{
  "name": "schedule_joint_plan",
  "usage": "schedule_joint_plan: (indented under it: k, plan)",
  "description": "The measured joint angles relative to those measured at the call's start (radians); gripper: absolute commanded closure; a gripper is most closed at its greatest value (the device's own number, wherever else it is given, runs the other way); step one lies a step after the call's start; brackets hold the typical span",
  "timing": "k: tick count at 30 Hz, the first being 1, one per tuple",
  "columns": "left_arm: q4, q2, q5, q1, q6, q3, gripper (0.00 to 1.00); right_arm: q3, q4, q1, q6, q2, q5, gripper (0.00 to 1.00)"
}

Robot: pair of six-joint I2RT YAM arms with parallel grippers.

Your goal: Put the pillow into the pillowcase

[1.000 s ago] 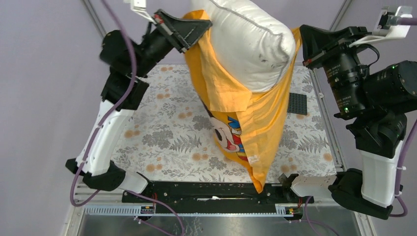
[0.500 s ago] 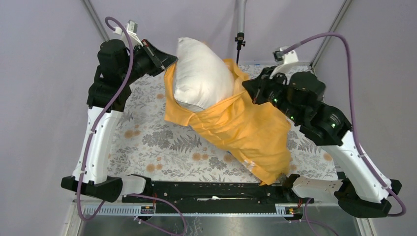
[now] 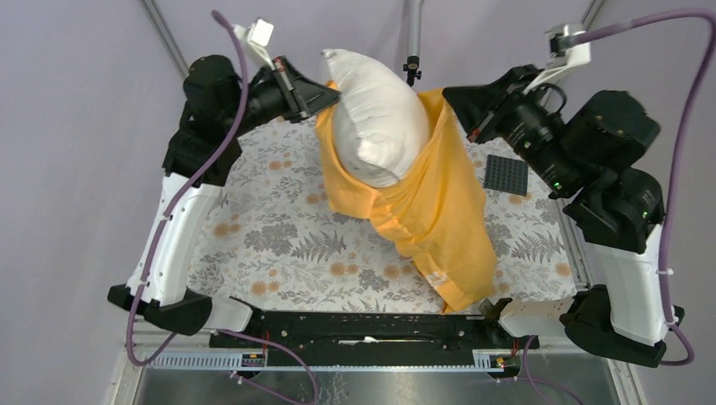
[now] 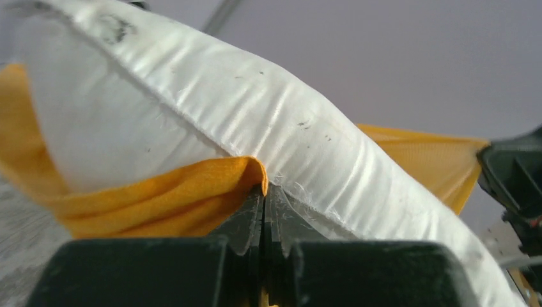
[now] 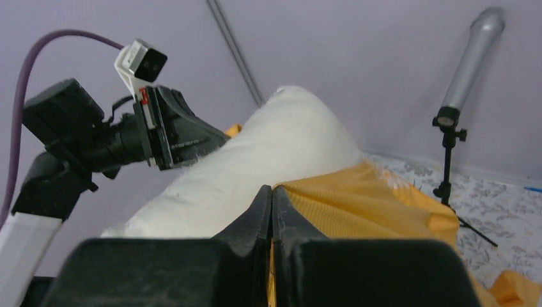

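Pillowcase (image 3: 439,211) rim clamped by left gripper (image 3: 331,94) and right gripper (image 3: 449,94); pillow (image 3: 376,118) seemingly half-in between.

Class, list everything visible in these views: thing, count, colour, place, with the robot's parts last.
plump white fabric pillow: one, white, raised mid-scene, top uncovered
floppy orange-yellow cloth pillowcase: one, orange-yellow, around the pillow's lower part
floral patterned table cover: one, grey and orange, spread beneath everything
dark square plate: one, black, far right of the cover
slim metal stand: one, grey, beyond the cover's far edge
left arm's fingers: two, black, shut on pillowcase rim
right arm's fingers: two, black, shut on pillowcase rim
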Motion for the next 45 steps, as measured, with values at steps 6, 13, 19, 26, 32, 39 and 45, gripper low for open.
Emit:
schedule_joint_plan:
  k: [6,13,19,26,32,39,45]
  plan:
    - [-0.113,0.199,-0.029,-0.100,0.024,0.395,1.00,0.151,0.051,-0.001,-0.006,0.069,0.035,1.00]
    - [0.019,0.200,-0.107,-0.020,-0.083,0.560,1.00,-0.085,0.236,-0.001,0.010,-0.023,0.048,1.00]
    - [0.114,0.201,-0.107,-0.012,-0.150,0.560,1.00,-0.076,0.201,-0.001,-0.062,-0.014,0.219,1.00]
    - [0.172,0.295,-0.046,-0.066,-0.188,0.497,1.00,0.179,0.113,0.002,-0.189,0.110,0.315,1.00]
    - [0.105,0.335,0.006,0.072,-0.217,0.534,1.00,0.046,0.118,0.002,-0.164,0.000,0.204,1.00]
    - [0.176,0.246,0.149,0.398,-0.368,0.381,1.00,-0.350,0.207,0.001,-0.081,-0.174,0.068,1.00]
    - [0.222,0.160,0.239,0.382,-0.328,0.212,1.00,-0.512,0.222,-0.001,-0.017,-0.155,-0.101,1.00]
